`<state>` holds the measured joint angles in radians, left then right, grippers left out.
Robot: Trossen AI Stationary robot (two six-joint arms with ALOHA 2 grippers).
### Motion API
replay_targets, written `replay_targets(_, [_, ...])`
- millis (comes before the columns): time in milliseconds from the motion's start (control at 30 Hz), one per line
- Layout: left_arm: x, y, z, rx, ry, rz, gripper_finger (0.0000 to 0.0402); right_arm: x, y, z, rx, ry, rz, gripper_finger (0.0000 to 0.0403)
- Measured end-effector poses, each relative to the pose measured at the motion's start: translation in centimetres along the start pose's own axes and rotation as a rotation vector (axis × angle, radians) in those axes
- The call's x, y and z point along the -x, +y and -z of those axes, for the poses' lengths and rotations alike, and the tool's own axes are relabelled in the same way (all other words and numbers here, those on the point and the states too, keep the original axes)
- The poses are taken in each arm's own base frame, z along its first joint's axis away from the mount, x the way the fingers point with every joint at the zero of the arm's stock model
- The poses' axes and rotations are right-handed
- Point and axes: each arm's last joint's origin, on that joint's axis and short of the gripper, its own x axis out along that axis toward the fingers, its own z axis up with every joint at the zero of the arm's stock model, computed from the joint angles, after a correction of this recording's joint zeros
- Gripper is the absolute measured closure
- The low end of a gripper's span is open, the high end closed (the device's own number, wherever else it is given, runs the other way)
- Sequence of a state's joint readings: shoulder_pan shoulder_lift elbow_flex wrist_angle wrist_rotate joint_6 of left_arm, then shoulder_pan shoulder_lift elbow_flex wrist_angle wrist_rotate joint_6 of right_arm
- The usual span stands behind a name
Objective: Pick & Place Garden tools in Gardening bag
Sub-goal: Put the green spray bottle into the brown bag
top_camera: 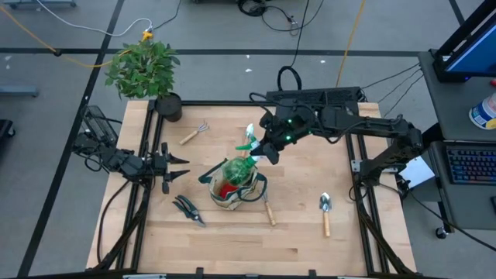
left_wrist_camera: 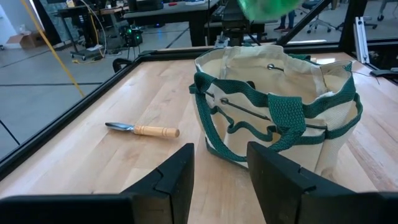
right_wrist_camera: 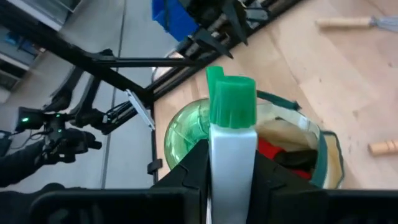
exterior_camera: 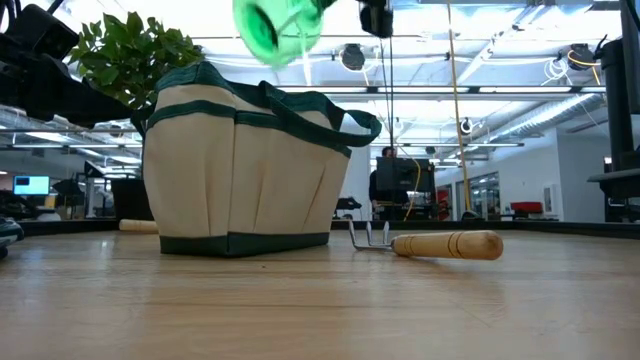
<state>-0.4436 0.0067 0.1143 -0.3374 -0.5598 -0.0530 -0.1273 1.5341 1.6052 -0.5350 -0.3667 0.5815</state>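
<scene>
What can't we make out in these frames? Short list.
- Bag contents: in the high view the spray bottle covers the opening; the right wrist view shows only something red and black.
- Spray bottle: top cut off by the upper edge in the low view and the left wrist view.
- Shears: too small in the high view to tell blades open or shut.
- Right gripper: contact with the bottle too small in the high view.

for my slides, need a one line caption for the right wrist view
Right gripper holds the green spray bottle above the open gardening bag.

bag (left_wrist_camera: 249, 134): matt canvas (woven trim) | bottle (right_wrist_camera: 186, 134): glossy plastic | table (top_camera: 294, 232): smooth wood
</scene>
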Motion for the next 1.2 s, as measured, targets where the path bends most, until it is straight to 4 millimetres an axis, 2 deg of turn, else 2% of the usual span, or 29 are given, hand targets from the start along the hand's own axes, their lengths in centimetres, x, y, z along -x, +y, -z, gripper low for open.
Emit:
replay_targets(233, [0.0,0.0,0.0,0.0,0.0,0.0,0.0247,-1.2,-1.2,1.0,-0.044,0.015,0.012,0.0356])
replay_targets(600, [0.0,0.0,0.0,0.0,0.0,0.001,0.0247,-1.3,-1.4,1.1,-0.031,-0.01,0.06,0.0354])
replay_targets(967, [0.0,0.0,0.0,0.0,0.0,0.0,0.0247,-5.0,-2.3,2.0,-0.009,0.059,0.079,0.0354])
replay_targets(1200, [0.0,0.0,0.0,0.002,0.0,0.0,0.0247,-5.2,-2.6,2.0,0.046,0.047,0.118,0.0354])
